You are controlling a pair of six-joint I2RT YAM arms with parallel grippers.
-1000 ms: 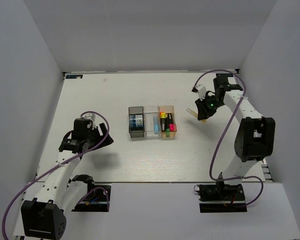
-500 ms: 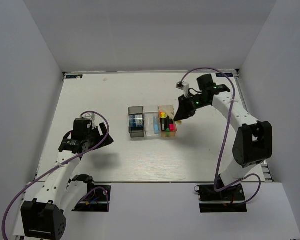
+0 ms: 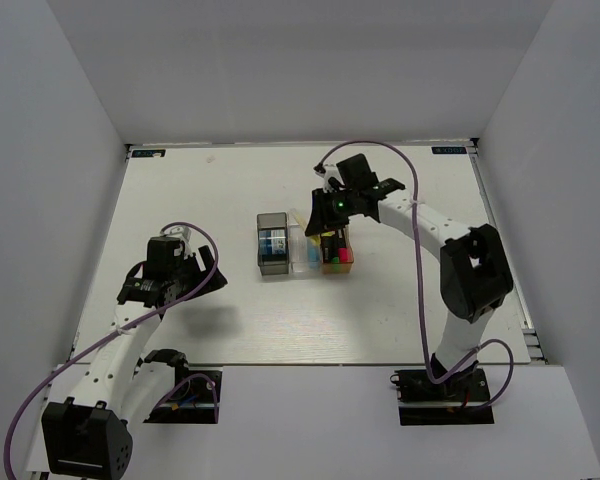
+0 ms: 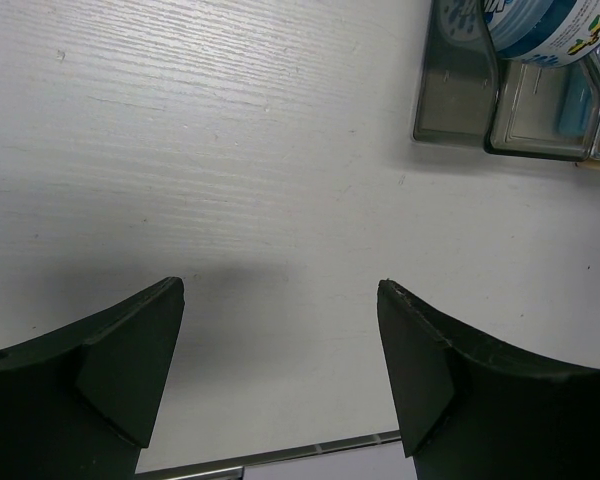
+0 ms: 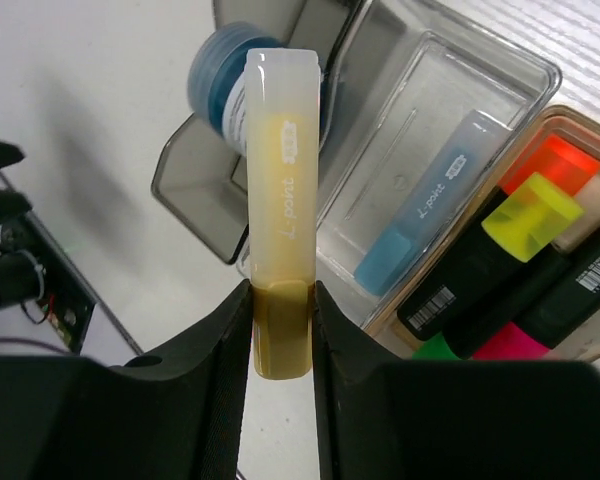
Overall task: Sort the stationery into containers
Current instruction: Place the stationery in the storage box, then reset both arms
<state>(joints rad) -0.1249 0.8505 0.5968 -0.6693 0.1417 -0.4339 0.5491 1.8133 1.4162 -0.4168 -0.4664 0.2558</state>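
Hiding blue roll (image 5: 212, 85) partly: yellow stick (image 5: 280, 170)

We take middle bin (image 5: 420, 110) as marker; three bins stand in row on table (image 3: 230, 190).
- Against its left side: left bin (image 5: 195, 195), blue roll (image 5: 218, 85) inside.
- Against its right side: right bin (image 5: 585, 122), highlighters (image 5: 500, 270) packed side by side inside.
- Inside middle bin we see one stick (image 5: 420, 205) lying lengthwise.
- Above its far end, toward left-bin side: second stick (image 5: 283, 200), clamped in right gripper (image 5: 282, 300).
- Well left of it, toward near table edge: left gripper (image 4: 280, 340), over table.
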